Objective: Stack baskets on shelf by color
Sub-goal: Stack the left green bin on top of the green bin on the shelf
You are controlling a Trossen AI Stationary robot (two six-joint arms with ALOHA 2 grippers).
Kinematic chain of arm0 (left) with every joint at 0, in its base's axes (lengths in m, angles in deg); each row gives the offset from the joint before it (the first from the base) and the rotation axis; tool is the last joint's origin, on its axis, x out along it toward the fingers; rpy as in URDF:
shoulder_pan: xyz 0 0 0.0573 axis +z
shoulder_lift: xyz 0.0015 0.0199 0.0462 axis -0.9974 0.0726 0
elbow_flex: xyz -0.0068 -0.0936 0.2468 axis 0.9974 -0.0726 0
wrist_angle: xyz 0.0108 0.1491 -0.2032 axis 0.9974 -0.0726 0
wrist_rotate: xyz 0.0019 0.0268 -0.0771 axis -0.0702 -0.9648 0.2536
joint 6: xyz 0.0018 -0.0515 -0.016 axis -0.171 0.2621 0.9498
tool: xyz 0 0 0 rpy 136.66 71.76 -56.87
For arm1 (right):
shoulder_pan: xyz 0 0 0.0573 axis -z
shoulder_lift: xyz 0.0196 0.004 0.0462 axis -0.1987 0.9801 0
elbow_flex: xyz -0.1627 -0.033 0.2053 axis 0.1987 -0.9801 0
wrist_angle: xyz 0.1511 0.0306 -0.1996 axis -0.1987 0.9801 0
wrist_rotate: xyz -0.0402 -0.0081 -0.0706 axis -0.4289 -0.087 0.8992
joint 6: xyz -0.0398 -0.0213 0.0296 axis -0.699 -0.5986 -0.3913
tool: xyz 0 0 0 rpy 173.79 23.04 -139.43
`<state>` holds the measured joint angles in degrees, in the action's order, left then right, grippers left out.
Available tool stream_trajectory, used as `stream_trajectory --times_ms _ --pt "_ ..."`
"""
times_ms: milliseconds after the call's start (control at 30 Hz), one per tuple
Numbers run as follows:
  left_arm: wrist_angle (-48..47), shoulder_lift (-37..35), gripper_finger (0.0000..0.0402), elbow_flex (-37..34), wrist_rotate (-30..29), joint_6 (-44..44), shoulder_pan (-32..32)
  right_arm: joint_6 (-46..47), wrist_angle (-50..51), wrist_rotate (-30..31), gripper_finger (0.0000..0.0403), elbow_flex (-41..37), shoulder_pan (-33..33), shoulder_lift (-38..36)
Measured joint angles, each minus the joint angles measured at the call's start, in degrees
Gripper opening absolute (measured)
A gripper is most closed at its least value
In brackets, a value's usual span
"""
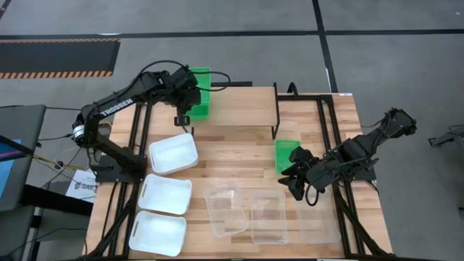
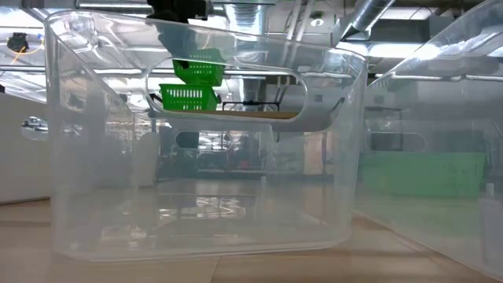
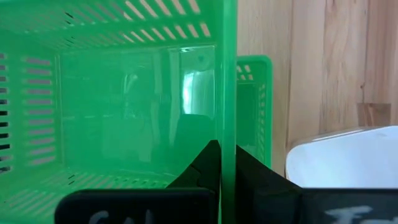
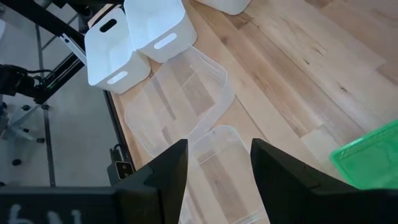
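My left gripper [image 1: 193, 103] is shut on a green basket [image 1: 200, 85] above the left end of the shelf [image 1: 239, 107]. In the low view that basket [image 2: 202, 67] hangs tilted over a second green basket [image 2: 187, 97], which stands by its bottom on the shelf board [image 2: 271, 115]. A third green basket [image 1: 287, 154] rests on the table by my right gripper [image 1: 293, 185]. That gripper is open and holds nothing; in its wrist view [image 4: 217, 168] it hovers above the clear baskets [image 4: 180, 99]. My left gripper pinches one side wall [image 3: 227, 134] of the green basket, one finger [image 3: 202, 167] inside the basket and the other [image 3: 252, 171] outside. The fingers come slanting down over the rim. The basket is lifted clear and tilted above the green basket on the shelf.
Three white baskets [image 1: 172, 154] [image 1: 165, 193] [image 1: 157, 233] lie along the table's left side. Three clear baskets [image 1: 225, 210] [image 1: 269, 218] [image 1: 319, 225] stand along the near edge. The shelf's black legs [image 1: 275, 109] stand on the table's far part.
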<state>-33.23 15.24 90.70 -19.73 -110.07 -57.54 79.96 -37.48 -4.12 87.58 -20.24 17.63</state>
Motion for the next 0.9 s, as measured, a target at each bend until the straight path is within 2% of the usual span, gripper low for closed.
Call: stream_trajectory --times_ms 767,900 --pt "-1.18 0.00 0.0000 0.00 1.09 -2.15 0.98 -0.10 0.02 0.02 0.0201 0.00 -0.01 0.00" --pt "-0.64 -0.02 0.0000 -2.27 0.80 -1.20 1.06 0.02 0.00 0.04 0.0201 -0.01 -0.02 0.00"
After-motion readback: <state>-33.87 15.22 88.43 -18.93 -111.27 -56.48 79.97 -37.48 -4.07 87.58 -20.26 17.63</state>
